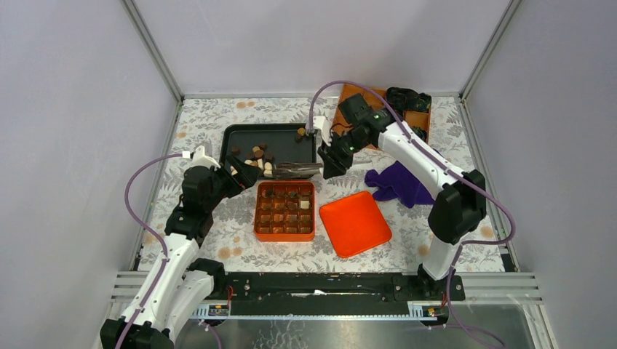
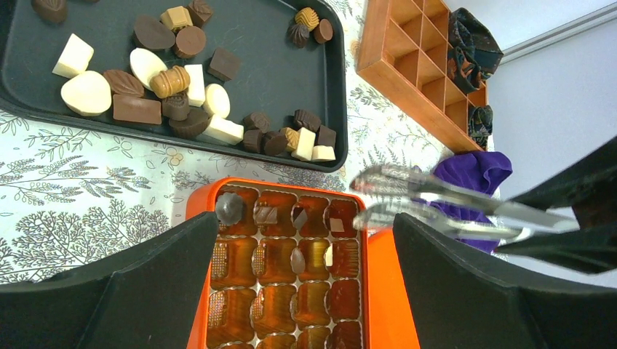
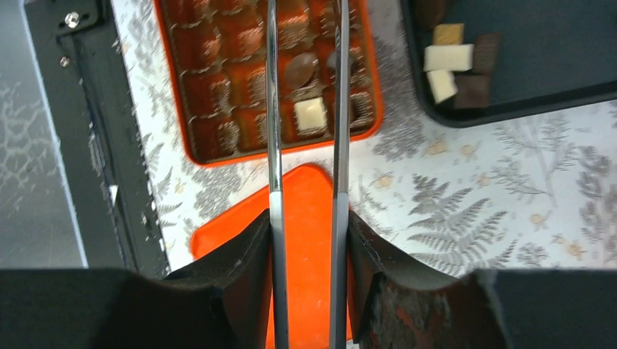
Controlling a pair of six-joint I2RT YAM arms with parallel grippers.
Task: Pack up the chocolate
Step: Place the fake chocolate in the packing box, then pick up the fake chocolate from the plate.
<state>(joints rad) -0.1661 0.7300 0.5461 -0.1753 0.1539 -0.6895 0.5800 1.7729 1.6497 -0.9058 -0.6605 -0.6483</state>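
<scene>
Loose chocolates, dark, light brown and cream-white, lie in a black tray; the left wrist view shows them too. An orange box holds a few chocolates in its far rows, among them a white cube. My right gripper is shut on metal tongs. The tongs' tips are apart and empty over the tray's near edge. My left gripper is open and empty above the box's left side.
An orange lid lies right of the box. A purple cloth lies further right. A wooden divided crate with black-and-green bundles stands at the back right. The table has a fern-print cover.
</scene>
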